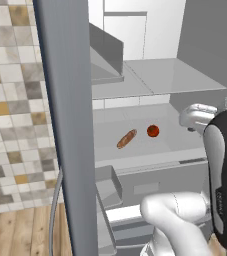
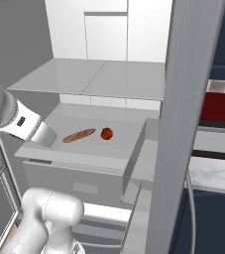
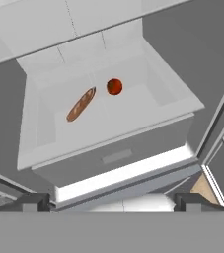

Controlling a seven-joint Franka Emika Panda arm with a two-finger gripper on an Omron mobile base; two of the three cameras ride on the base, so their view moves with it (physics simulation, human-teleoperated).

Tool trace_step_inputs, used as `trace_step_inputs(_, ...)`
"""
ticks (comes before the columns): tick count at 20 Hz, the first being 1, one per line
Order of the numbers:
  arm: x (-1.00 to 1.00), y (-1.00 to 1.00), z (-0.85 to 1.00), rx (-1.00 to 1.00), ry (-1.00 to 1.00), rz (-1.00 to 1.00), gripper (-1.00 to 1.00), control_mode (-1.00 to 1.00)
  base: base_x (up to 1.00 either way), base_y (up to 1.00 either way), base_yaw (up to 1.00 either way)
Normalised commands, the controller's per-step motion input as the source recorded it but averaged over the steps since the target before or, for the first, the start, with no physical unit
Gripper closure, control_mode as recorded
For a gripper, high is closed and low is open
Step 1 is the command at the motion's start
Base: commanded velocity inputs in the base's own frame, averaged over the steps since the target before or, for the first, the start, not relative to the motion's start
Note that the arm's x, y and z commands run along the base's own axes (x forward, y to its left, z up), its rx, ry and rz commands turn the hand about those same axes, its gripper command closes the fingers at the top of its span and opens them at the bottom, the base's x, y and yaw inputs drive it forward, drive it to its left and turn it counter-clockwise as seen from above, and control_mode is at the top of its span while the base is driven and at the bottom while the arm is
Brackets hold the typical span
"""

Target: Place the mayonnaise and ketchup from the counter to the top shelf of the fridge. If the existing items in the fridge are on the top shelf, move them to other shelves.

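Now facing the open fridge (image 2: 109, 30), arm raised in front of the shelves. Gripper (image 3: 111, 201) spread wide, holding nothing, aimed down at the lower shelf above the drawer (image 3: 118, 158). Lying there side by side: brown loaf (image 3: 80, 104) and red ball (image 3: 114, 86), close but apart, already off the top shelf (image 2: 91, 78). Top shelf bare, seam down the middle, ready for stock. Counter (image 2: 215, 174) peeking past the right door edge, marbled; mayonnaise and ketchup somewhere out that way, so cannot say exactly where. Looks like the clearing step is done and the fetching step comes up. Next move calls for pulling back from the fridge, swinging toward the counter, finding the jar or bottle, and closing on it upright.
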Motion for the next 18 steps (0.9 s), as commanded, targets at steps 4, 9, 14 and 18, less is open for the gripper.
trace_step_inputs(4,-0.34,0.06,0.52,0.00,0.13,0.00,-1.00,-1.00,0.00,0.00,0.00)
trace_step_inputs(9,0.00,0.02,0.03,0.00,0.01,0.00,-1.00,-1.00,0.00,0.00,0.00)
trace_step_inputs(14,-0.10,0.03,0.00,-0.02,-0.08,0.00,-1.00,-1.00,0.00,0.00,0.00)
trace_step_inputs(18,-0.33,0.19,0.00,-0.12,-0.25,0.00,-1.00,-1.00,0.00,0.00,0.00)
